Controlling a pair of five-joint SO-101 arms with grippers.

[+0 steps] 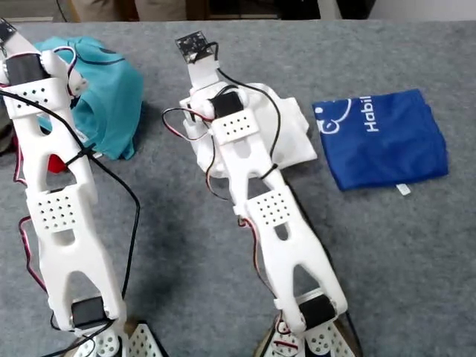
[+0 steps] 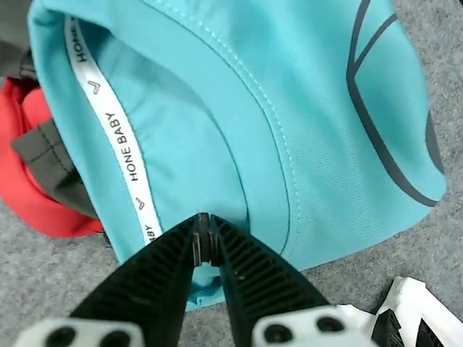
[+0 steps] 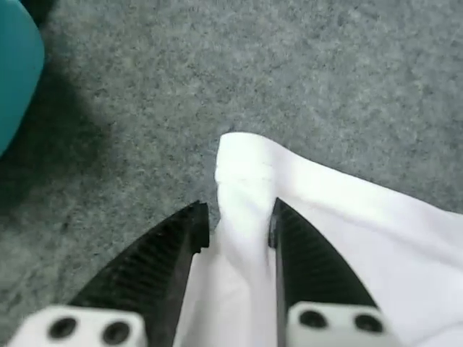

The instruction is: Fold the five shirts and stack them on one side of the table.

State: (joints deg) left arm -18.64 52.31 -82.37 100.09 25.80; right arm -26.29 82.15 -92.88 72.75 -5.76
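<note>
A bunched teal shirt lies at the table's far left. My left gripper is shut, its tips hovering empty above the teal shirt near the collar band. Under it peek a red shirt and a dark grey garment. A crumpled white shirt lies mid-table under the right arm. My right gripper is closing on a raised corner fold of the white shirt. A folded blue shirt lies flat at the right.
Grey carpet-like tabletop stretches bare between the two arm bases and in front of the blue shirt. Red fabric shows beneath the left arm. The teal shirt's edge lies close to the white shirt's corner.
</note>
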